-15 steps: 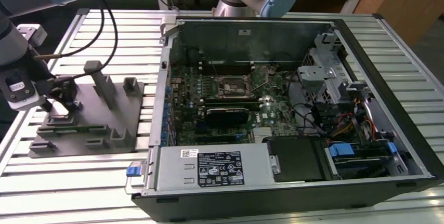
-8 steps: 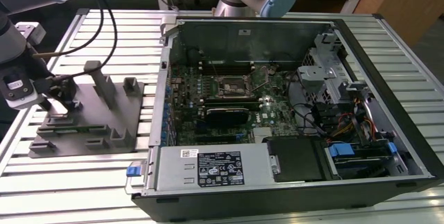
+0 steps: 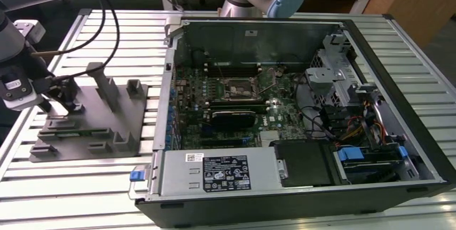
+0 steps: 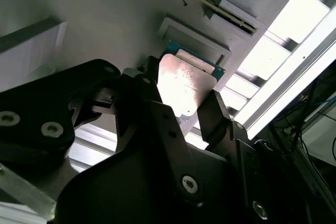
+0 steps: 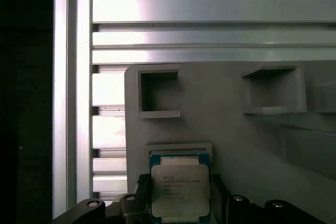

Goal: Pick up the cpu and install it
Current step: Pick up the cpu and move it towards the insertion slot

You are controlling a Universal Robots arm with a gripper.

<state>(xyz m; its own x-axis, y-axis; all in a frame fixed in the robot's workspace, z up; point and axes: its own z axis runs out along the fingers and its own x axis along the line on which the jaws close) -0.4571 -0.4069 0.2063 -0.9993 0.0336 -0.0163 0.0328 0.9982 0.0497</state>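
The cpu (image 5: pixel 180 190) is a small square chip with a silvery top and a green rim. It lies at a shallow square seat of the grey holder plate (image 5: pixel 236 135). My gripper (image 5: pixel 180 203) straddles it, with one black finger (image 5: pixel 143 184) against each of two opposite edges. In the second wrist view the cpu (image 4: pixel 186 85) sits between the same fingers (image 4: pixel 214 116) of the gripper (image 4: pixel 181 103), pressed on both sides. In the exterior view my gripper (image 3: pixel 64 102) is low over the holder plate (image 3: pixel 93 128) at the exterior view's left. The motherboard socket (image 3: pixel 238 87) stands apart inside the open computer case.
The open computer case (image 3: pixel 385 38) takes the middle and the exterior view's right, with a power supply (image 3: pixel 221 171), cables and drive bays inside. Upright posts (image 3: pixel 105 86) rise from the holder plate beside my gripper. A slatted metal table (image 3: pixel 107 32) lies under everything.
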